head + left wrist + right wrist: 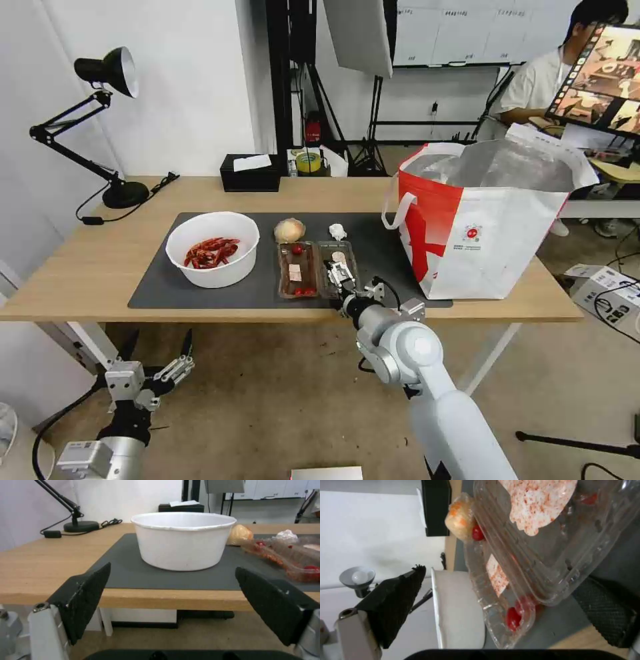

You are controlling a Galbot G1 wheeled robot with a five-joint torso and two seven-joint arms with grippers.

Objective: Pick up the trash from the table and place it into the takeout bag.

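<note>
On the table [87,267] a dark grey mat [160,290] carries the trash: a white bowl [212,257] of red scraps, a peach ball [289,231], a crumpled tissue [338,231] and a clear two-part tray [307,270]. My right gripper [339,275] reaches over the tray's right half from the table's front edge. In the right wrist view it [501,607] stands open, with the tray's near rim [533,580] between its fingers [396,602]. My left gripper [160,363] is held open in front of the table's front edge, a little above the table top, facing the bowl [183,540]. The red-and-white takeout bag [493,240] stands open at the table's right end.
A black desk lamp [107,73] with its cable stands at the back left of the table. A black tissue box [250,175] sits at the back middle. A cardboard box [600,293] lies on the floor to the right of the table.
</note>
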